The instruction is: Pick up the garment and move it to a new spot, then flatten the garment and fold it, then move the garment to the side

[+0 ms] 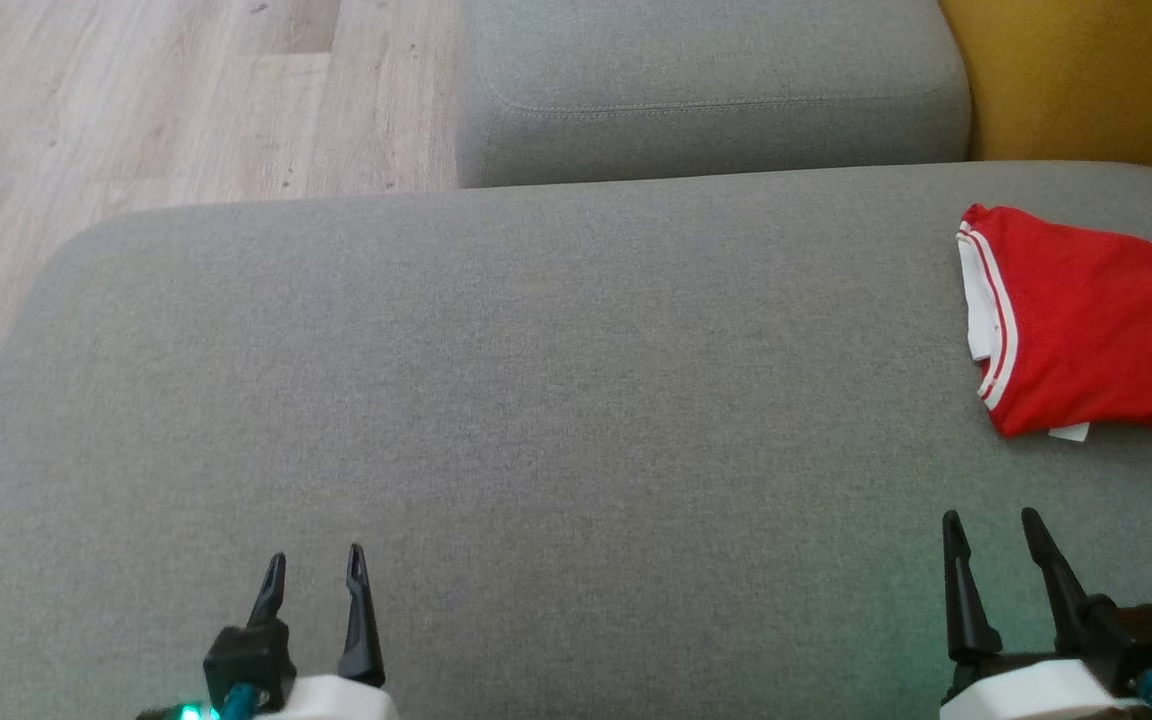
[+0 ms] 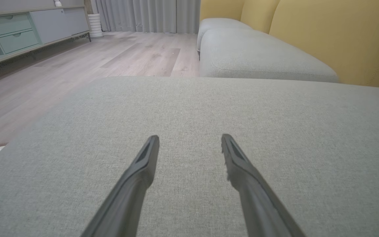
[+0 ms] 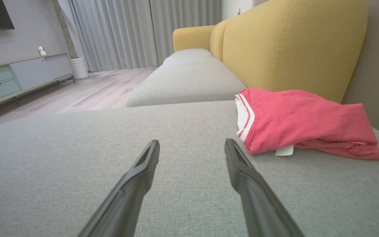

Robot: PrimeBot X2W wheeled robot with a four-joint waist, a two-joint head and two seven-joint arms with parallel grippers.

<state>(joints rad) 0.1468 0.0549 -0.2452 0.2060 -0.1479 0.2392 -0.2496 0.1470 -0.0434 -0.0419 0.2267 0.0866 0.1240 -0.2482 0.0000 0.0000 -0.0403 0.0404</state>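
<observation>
Two dark two-fingered grippers hover low over a wide grey woven-fabric seat cushion [image 1: 536, 400], both with their fingers spread apart and nothing between them. The left gripper [image 1: 317, 552] sits at the near left of the cushion, and its wrist view shows only bare grey fabric between and beyond its fingers [image 2: 145, 161]. The right gripper [image 1: 991, 514] sits at the near right, released as well, with its fingers pointing across the cushion.

The red garment with white striped trim [image 1: 1096, 330] lies on the far right part of the same cushion, close to the yellow upholstered backrest [image 1: 1086, 80]. It is loosely folded rather than spread flat. Its striped hem faces the middle of the cushion, and a small white label [image 1: 1071, 432] pokes out from its near edge. In the right wrist view the garment lies ahead and to the right of the right gripper's fingertips, near but not touching them. The left gripper is well apart from it.

A second, smaller grey fabric cushion [image 1: 706, 90] adjoins the far edge of the wide one. A pale wood-plank floor [image 1: 136, 100] stretches to the left. The wrist views also show a low grey-green sideboard with drawers [image 2: 18, 29] and long grey curtains [image 3: 117, 33].
</observation>
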